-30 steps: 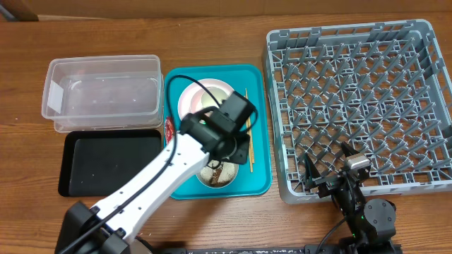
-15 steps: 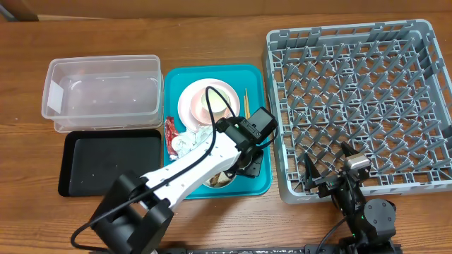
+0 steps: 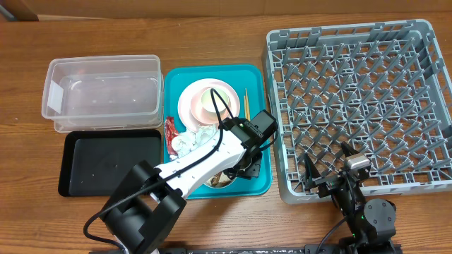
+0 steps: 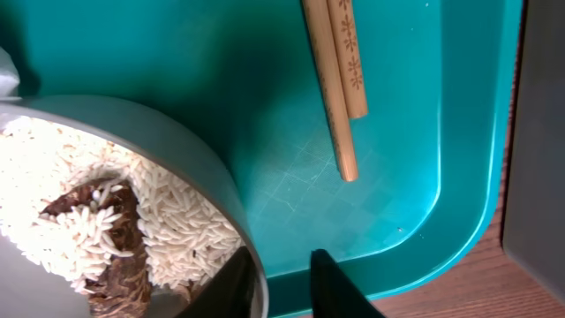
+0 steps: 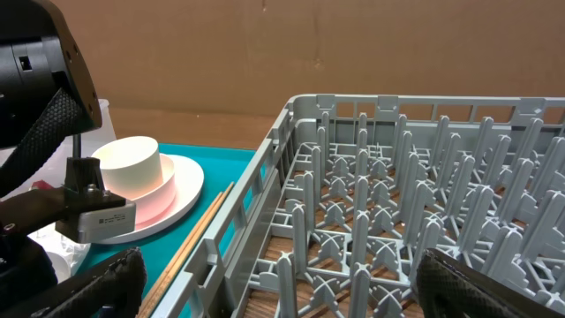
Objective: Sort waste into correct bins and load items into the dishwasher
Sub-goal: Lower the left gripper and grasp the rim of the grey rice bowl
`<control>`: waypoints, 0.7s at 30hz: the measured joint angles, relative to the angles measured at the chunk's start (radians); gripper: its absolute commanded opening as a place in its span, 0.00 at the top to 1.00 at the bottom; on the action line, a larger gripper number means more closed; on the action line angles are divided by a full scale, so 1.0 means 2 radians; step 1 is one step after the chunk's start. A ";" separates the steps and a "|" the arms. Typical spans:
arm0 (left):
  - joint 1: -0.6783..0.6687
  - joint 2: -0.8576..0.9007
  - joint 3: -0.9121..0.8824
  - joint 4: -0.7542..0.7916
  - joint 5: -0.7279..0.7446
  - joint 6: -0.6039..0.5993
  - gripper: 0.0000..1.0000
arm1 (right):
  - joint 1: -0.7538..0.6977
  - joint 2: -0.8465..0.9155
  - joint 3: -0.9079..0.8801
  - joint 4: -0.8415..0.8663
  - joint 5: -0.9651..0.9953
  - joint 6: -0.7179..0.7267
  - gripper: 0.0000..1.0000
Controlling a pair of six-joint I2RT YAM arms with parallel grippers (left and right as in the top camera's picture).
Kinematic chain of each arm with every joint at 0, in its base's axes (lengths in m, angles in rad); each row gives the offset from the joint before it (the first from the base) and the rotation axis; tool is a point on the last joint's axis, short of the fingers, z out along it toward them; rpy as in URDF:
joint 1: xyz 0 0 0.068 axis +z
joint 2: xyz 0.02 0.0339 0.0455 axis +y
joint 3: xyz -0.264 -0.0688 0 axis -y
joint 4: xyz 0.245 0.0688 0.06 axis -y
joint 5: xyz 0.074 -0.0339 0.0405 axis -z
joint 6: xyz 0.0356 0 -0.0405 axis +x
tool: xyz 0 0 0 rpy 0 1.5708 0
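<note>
Rice [image 4: 177, 221] mixed with brown scraps [image 4: 115, 212] is held in a small round bowl [image 4: 159, 141], which is set at the middle of the teal tray's near edge. The left gripper [image 4: 281, 256] is lowered over that bowl with its jaws narrowly parted: one finger is placed inside the rim against the rice, and the other is kept outside, with a strip of bare tray seen between it and the rim, so the bowl is straddled but not clamped. Two wooden chopsticks [image 4: 340, 88] are laid side by side along the right side of the tray, their ends just apart from the bowl. Farther back on the tray a pink plate [image 3: 192, 106] is found with a white cup [image 3: 214, 102] standing on it. Crumpled napkins [image 3: 189, 141] and a red wrapper [image 3: 169, 129] are piled at the tray's left edge. To the left of the tray, a clear tub [image 3: 102, 88] is placed behind a black tray [image 3: 106, 166]. The grey dish rack [image 3: 360, 99] is set to the right of the tray on the wooden table [image 3: 212, 35]. The right gripper [image 5: 281, 261] is held wide open at the rack's near left corner, with nothing between its fingers.
</note>
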 measured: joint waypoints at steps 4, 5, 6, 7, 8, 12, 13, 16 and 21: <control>0.000 0.000 0.000 0.000 0.000 0.000 0.77 | 0.000 0.000 0.000 0.000 0.000 0.000 0.00; 0.000 0.000 0.000 0.000 -0.002 0.000 0.77 | 0.000 0.000 0.000 0.000 0.000 0.000 0.00; 0.000 0.000 0.000 0.000 -0.002 0.000 0.77 | 0.000 0.000 0.000 0.000 0.000 0.000 0.00; 0.000 0.000 0.000 0.000 -0.004 -0.001 0.77 | 0.000 0.000 0.000 0.000 0.000 0.000 0.00; 0.000 0.000 0.000 0.000 -0.008 -0.002 0.77 | 0.000 0.000 0.000 0.000 0.000 0.000 0.00; 0.000 0.000 0.000 0.003 -0.019 -0.010 0.79 | 0.000 0.000 0.000 0.000 0.000 0.000 0.00; 0.000 0.000 0.000 0.004 -0.021 -0.011 0.80 | 0.000 0.000 0.000 0.000 0.000 0.000 0.00; 0.000 0.000 0.000 0.007 -0.023 -0.013 0.83 | 0.000 0.000 0.000 0.000 0.000 0.000 0.00; 0.000 0.000 0.000 0.009 -0.024 -0.015 0.83 | 0.000 0.000 0.000 0.000 0.000 0.000 0.00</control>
